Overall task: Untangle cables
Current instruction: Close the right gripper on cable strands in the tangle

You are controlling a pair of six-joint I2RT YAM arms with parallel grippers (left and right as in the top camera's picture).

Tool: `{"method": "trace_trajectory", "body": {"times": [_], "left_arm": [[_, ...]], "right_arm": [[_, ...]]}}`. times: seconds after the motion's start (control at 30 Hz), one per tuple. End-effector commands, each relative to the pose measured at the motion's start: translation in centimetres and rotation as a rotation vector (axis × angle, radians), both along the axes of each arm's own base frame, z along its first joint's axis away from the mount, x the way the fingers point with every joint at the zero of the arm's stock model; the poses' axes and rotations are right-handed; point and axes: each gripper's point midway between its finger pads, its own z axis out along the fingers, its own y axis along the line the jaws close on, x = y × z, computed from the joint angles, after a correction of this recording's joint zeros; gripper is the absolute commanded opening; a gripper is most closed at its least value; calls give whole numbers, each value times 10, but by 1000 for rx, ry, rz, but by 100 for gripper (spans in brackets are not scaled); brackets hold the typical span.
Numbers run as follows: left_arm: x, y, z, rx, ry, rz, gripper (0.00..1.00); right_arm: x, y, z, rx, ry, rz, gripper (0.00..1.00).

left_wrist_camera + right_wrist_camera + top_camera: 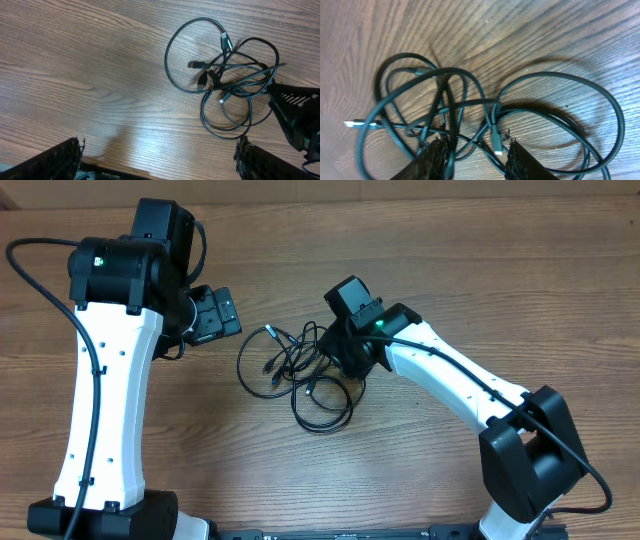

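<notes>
The cables (pixel 290 358) lie as one tangle of thin black cords in loose loops at the middle of the wooden table. My right gripper (pixel 345 352) is a little above the tangle's right side. In the right wrist view its jaws (pixel 475 146) stand apart, open, with several cords (pixel 450 107) and a small plug (pixel 496 144) lying between the fingers. Another silvery plug end (pixel 351 123) pokes out at the left. My left gripper (pixel 215 318) hovers left of the tangle, wide open (pixel 157 150) over bare wood, with the cables (pixel 225 75) lying away from its fingers.
The wooden table (pixel 450 270) runs to the left and right edges of view. The right gripper's black body (pixel 295 110) shows at the edge of the left wrist view beside the tangle. Thick black arm wires run along both white arms.
</notes>
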Motion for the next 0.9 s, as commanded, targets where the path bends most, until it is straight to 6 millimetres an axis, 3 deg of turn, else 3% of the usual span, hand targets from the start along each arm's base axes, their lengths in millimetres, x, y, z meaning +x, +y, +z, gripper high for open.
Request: {"method": "trace_trajectory", "body": {"times": [0.0,0.3,0.43,0.47,0.5,0.57,0.6,0.73,0.87], "left_arm": [[0,0,-3,14,12,-2,100],[0,0,-3,15,12,-2,100],[0,0,-3,16,12,-5,100],[0,0,-3,16,12,-5,100],[0,0,-3,16,12,-5,100],[0,0,-3,15,12,-5,100],[0,0,-3,15,12,-5,100],[0,0,-3,15,12,-5,100],[0,0,-3,15,12,-5,100]], "right_arm": [[-2,-3,-10,-18,14,-5,36],[-5,0,-9,-13,8,53,17],[-5,1,-9,-18,-10,105,13],[-5,1,-9,-20,-12,109,14],[-5,1,-9,-20,-12,109,22],[-4,1,-9,-21,-13,109,54],[-4,0,-9,-26,-15,107,60],[-3,-2,-10,-47,-34,136,63],[-8,0,-15,-54,-31,161,59]]}}
